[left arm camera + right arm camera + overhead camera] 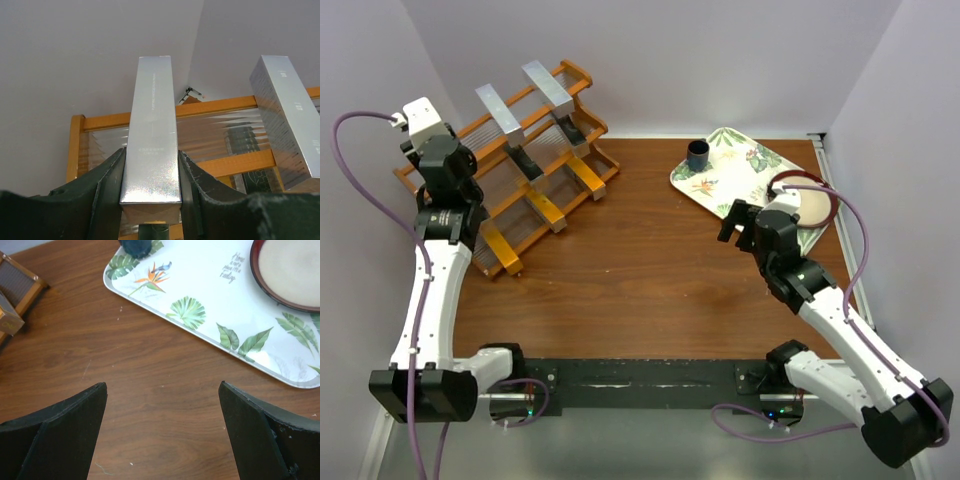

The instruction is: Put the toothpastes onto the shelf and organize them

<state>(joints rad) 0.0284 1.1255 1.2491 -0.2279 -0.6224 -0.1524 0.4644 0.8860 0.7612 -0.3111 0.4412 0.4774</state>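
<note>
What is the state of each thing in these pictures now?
Left jaws: shut on a silver carton.
Right jaws: open, empty, above the table.
Shelf: holds several cartons.
Cup: upright on the tray.
Plate: empty, on the tray.

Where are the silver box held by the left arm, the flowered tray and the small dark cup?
Silver box (150,130): left wrist view, middle of its front face.
Tray (200,275): right wrist view, bare white floor.
Cup (699,157): top view, its dark body.
</note>
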